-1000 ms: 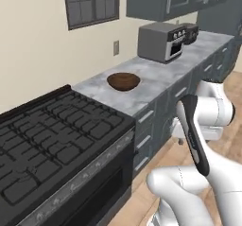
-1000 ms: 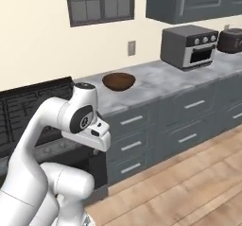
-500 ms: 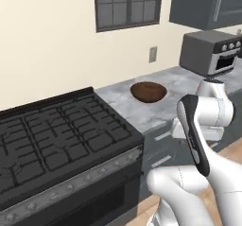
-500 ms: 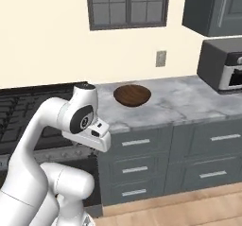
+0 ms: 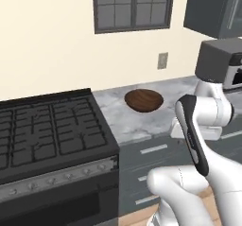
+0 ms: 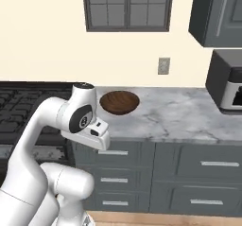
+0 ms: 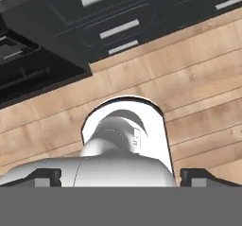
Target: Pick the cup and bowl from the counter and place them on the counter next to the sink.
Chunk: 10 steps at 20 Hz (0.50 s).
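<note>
The bowl (image 5: 144,100) (image 6: 119,101) sits on the counter (image 5: 137,123) (image 6: 189,118) near its left end, close to the back wall and just beside the stove (image 5: 47,130). The hand (image 7: 120,178) is held low in front of the cabinets (image 6: 189,173), pointing down at the wood floor (image 7: 198,69), well apart from the bowl. Its fingers are spread wide w/ nothing between them.

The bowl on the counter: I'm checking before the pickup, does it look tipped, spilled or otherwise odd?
Nothing stands out. The bowl sits upright on the counter, beside the stove, with nothing spilled around it. The gripper points down at the wooden floor, open.
</note>
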{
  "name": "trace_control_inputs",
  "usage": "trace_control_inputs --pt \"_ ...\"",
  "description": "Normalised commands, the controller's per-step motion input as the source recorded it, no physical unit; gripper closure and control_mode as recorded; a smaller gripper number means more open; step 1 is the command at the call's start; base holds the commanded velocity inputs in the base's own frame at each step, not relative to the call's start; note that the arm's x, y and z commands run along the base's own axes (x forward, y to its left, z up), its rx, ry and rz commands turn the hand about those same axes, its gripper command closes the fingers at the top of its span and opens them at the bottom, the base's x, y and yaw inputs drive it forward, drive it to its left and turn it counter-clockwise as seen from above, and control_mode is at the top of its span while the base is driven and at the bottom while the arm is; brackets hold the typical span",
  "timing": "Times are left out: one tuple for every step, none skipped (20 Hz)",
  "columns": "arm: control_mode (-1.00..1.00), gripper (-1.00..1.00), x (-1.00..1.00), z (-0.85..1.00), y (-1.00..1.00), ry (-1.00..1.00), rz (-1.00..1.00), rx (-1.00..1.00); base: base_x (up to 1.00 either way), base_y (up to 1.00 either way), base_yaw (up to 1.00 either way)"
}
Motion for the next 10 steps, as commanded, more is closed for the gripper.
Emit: trace_control_inputs --pt "1.00 -1.00 0.00 0.00 0.00 0.00 0.00 0.00 0.45 -0.96 0.26" --pt "1.00 -1.00 0.00 0.00 0.00 0.00 0.00 0.00 0.49 -0.91 0.25" --pt "1.00 -1.00 0.00 0.00 0.00 0.00 0.00 0.00 0.58 -0.88 0.25" --pt "1.00 -1.00 0.00 0.00 0.00 0.00 0.00 0.00 0.74 -0.81 0.24" --pt "1.00 -1.00 0.00 0.00 0.00 0.00 0.00 0.00 0.83 -0.66 0.21" --pt "1.00 -1.00 0.00 0.00 0.00 0.00 0.00 0.00 0.93 -0.25 0.07" --pt "1.00 -1.00 0.00 0.00 0.00 0.00 0.00 0.00 0.91 0.00 0.03" --pt "1.00 -1.00 0.00 0.00 0.00 0.00 0.00 0.00 0.91 0.00 0.02" --pt "1.00 -1.00 0.00 0.00 0.00 0.00 0.00 0.00 0.91 0.00 0.01" --pt "1.00 -1.00 0.00 0.00 0.00 0.00 0.00 0.00 0.94 0.00 0.01"
